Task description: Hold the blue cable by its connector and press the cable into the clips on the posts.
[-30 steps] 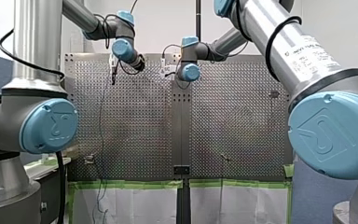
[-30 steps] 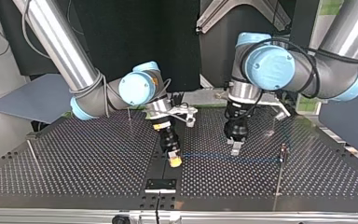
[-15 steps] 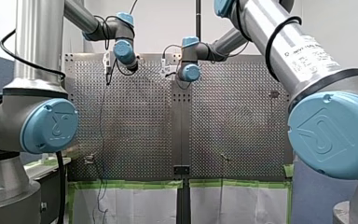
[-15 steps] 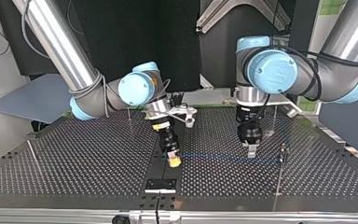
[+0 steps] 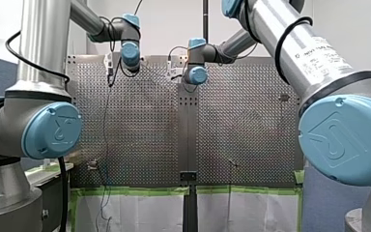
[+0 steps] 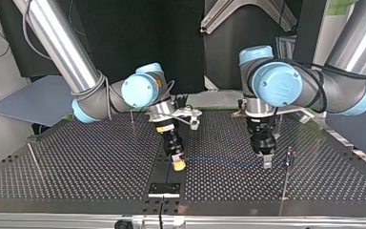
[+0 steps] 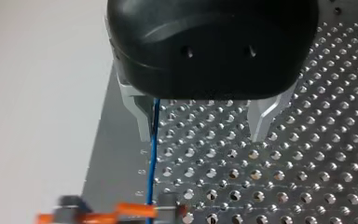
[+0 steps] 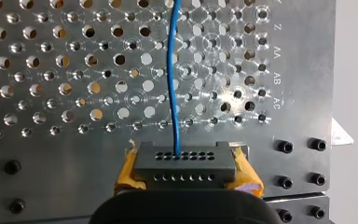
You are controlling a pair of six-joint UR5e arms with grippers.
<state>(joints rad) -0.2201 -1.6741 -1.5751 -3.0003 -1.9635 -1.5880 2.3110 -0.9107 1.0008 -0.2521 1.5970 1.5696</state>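
The thin blue cable [image 6: 228, 161] stretches low over the perforated table [image 6: 86, 167] between my two grippers. Its grey connector [image 8: 184, 161] sits between the yellow pads [image 8: 128, 170] of my right gripper [image 6: 177, 162], which is shut on it. My left gripper [image 6: 267, 161] hangs over the cable near a post [image 6: 289, 156] at the top view's right. In the left wrist view its metal fingers [image 7: 142, 116] stand open, and the cable [image 7: 153, 154] runs just inside one finger toward a clip with an orange part [image 7: 121, 214].
More thin posts stand on the table: one behind my right gripper [image 6: 132, 117], one at the top view's left [image 6: 33, 160]. A black bracket [image 6: 164, 189] sits at the near edge of the centre seam. Green tape [image 5: 135, 190] lines the table's edge in the front view.
My left gripper has slid along the cable toward the top view's right, ending close to the post with the clip. My right gripper has kept still with the connector.
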